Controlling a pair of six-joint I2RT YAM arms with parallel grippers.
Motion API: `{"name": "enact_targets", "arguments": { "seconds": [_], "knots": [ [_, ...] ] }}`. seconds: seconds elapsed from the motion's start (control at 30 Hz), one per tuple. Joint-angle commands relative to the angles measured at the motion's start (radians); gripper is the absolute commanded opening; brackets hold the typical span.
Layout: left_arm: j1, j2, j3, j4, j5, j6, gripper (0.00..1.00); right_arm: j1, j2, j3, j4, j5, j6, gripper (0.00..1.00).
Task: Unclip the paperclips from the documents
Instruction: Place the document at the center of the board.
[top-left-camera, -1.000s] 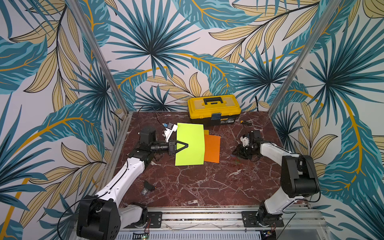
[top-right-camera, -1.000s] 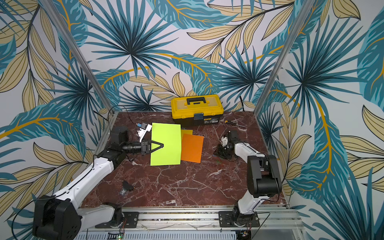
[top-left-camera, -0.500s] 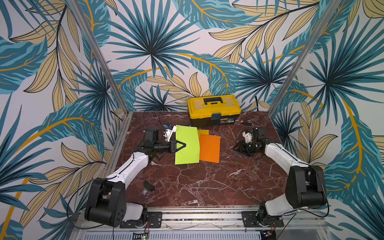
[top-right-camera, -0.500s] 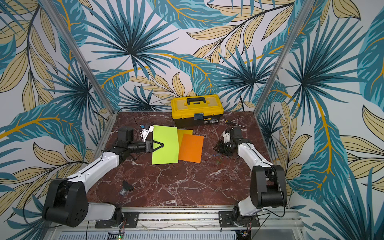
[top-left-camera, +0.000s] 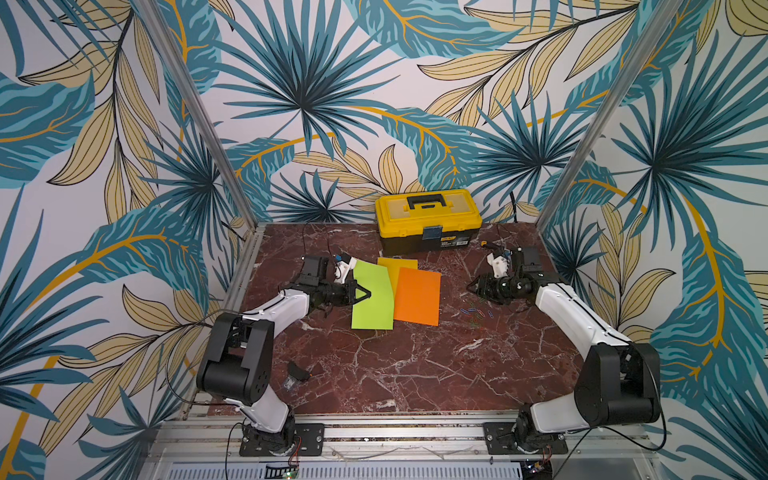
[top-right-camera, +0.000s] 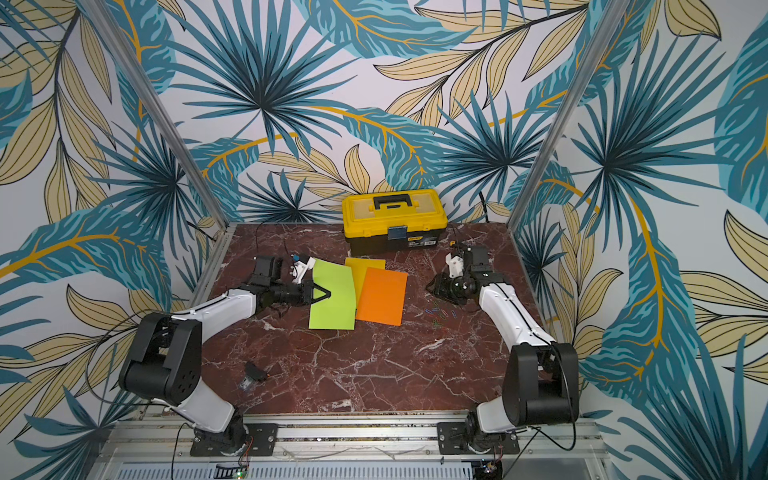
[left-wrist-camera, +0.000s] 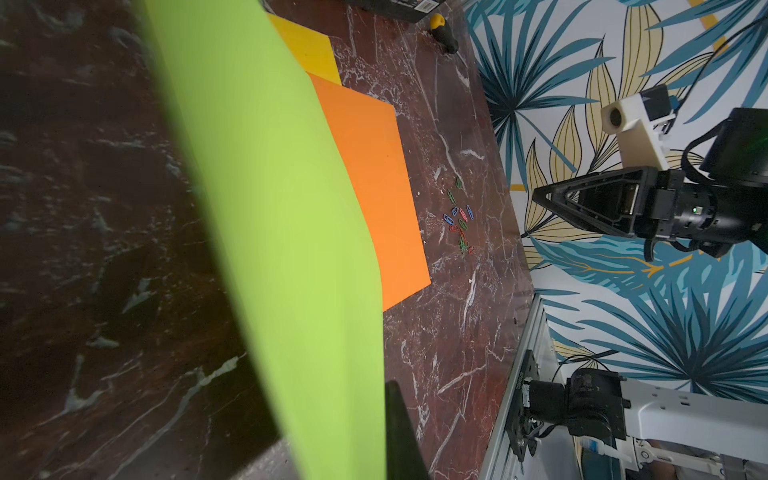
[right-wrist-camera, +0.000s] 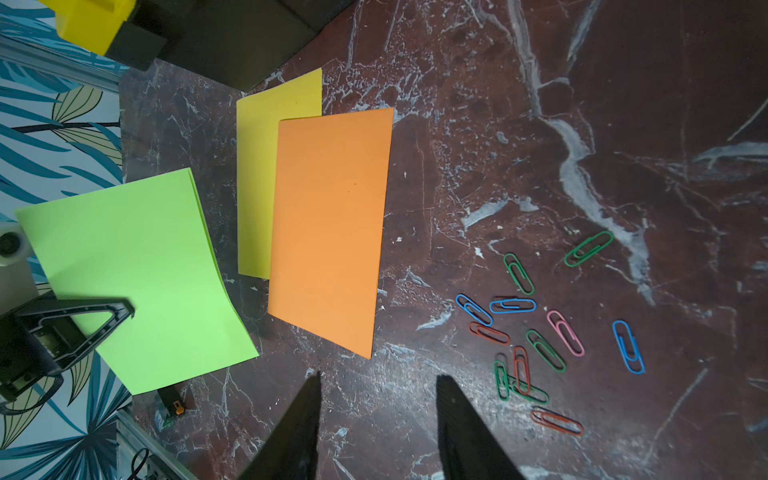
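Marble surface (top-left-camera: 395, 374): paperclips (right-wrist-camera: 545, 350) lie loose beside documents (top-left-camera: 417, 297); none seen attached. Left hand (top-left-camera: 368, 294) pinches green sheet (top-left-camera: 372, 307); right hand (right-wrist-camera: 379, 376) parted, empty.

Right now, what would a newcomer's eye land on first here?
The bright sheets mid-table: the left gripper is shut on the edge of the lime green sheet, that side raised and curled, while the orange sheet lies flat beside it, overlapping the yellow sheet. Next, the loose paperclips scattered on the marble table beside the orange sheet, close to the open, empty right gripper. The yellow toolbox sits against the back wall.
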Motion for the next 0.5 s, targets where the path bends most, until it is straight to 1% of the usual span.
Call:
{"name": "enact_targets", "arguments": {
  "seconds": [0.0,0.23,0.47],
  "knots": [
    [0.01,0.037,0.035,-0.042,-0.041,0.025,0.0,-0.003,-0.021,0.009,-0.03,-0.015,-0.007,0.47],
    [0.016,0.11,0.075,-0.098,-0.121,0.033,0.0,-0.002,-0.019,0.004,-0.023,-0.024,-0.007,0.47],
    [0.02,0.185,0.121,-0.193,-0.2,0.047,0.0,-0.003,-0.019,-0.013,-0.007,-0.029,-0.004,0.47]
  ]
}}
